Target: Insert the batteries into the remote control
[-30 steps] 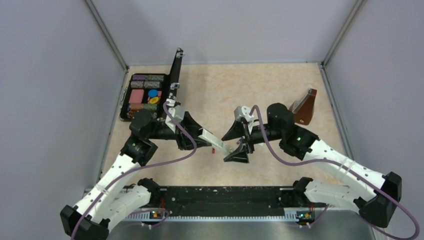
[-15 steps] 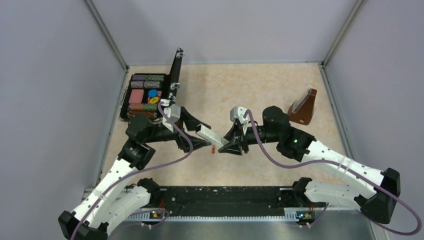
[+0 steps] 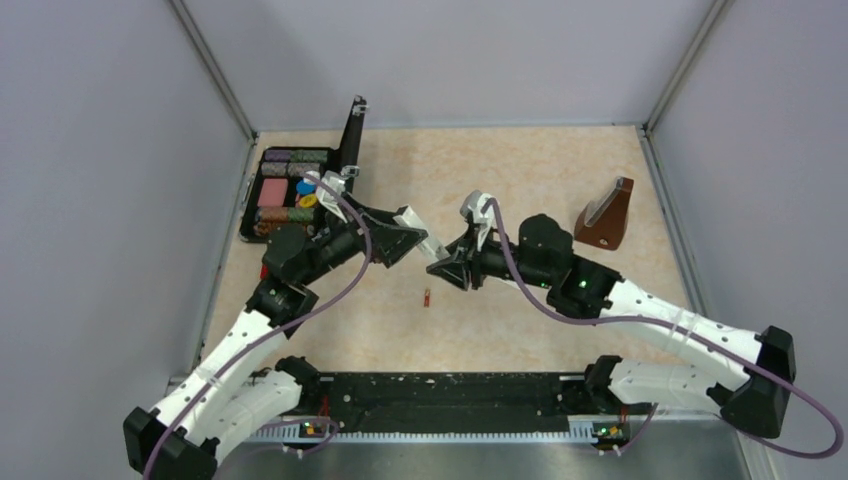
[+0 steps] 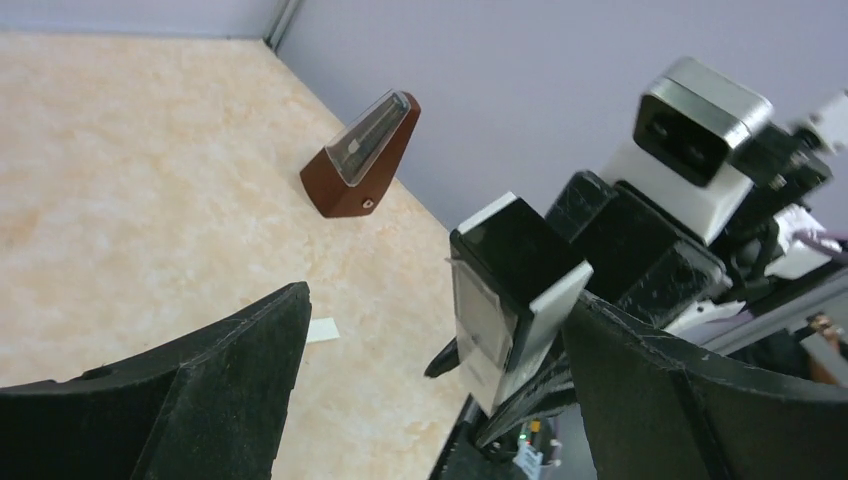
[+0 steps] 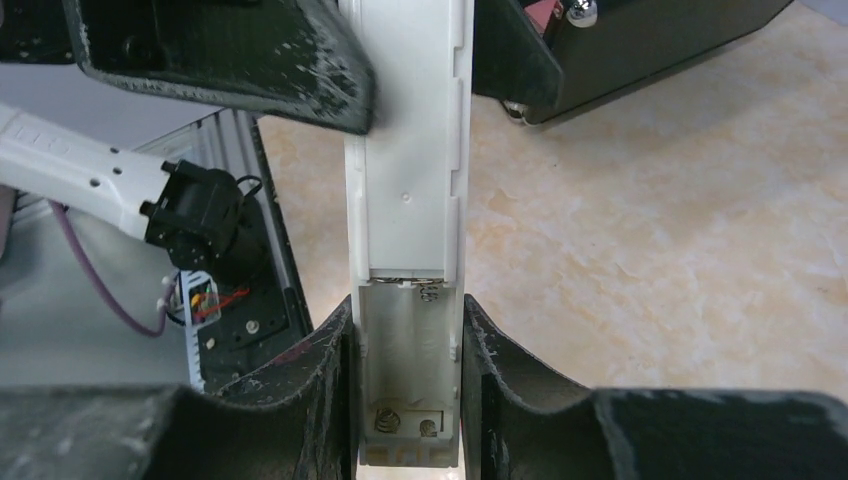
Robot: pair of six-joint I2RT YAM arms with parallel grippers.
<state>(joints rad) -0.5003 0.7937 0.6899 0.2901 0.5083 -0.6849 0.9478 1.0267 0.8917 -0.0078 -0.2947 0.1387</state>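
Here my right gripper is pinched on the remote control, one finger against each long side near the end with the uncovered battery bay, where bare springs show and no cell sits inside. My left gripper stands spread wide around the other end of that white bar; from my left wrist the dark end face of the bar shows between my two fingers, with open space on the far side, while on the near side I cannot tell whether the finger touches it. The bar hangs above the table, a pale beige top mottled with orange-cream marbling, roughly over its middle. The reddish battery lies alone on that surface, nearer my bases than both grippers and apart from them. A small white slip rests flat on the top below my right gripper. At the right rear stands a brown wooden metronome, close to the side wall. At the left rear an open black case holds coloured pieces in rows, its lid raised upright. Plain lavender-grey walls close the table on three sides, with slim metal posts in the back corners, and a black rail runs along the near edge between my bases.
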